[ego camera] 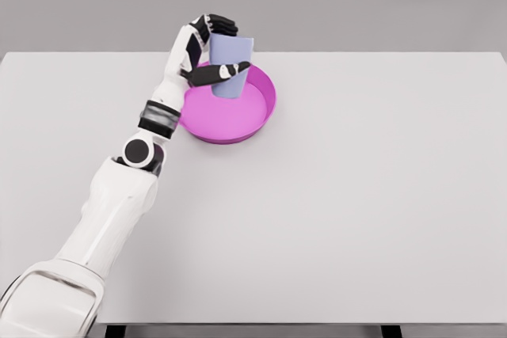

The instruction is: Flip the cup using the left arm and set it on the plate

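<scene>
Left hand (207,51) grasps the cup (231,67), fingers wrapped round its far-left side, thumb across the front. Cup tipped over, wide end pointing to the far side, over the far part of the pink plate (238,126); contact with plate floor unclear. Judgement: keep hold, go on turning the cup before placing it.
</scene>
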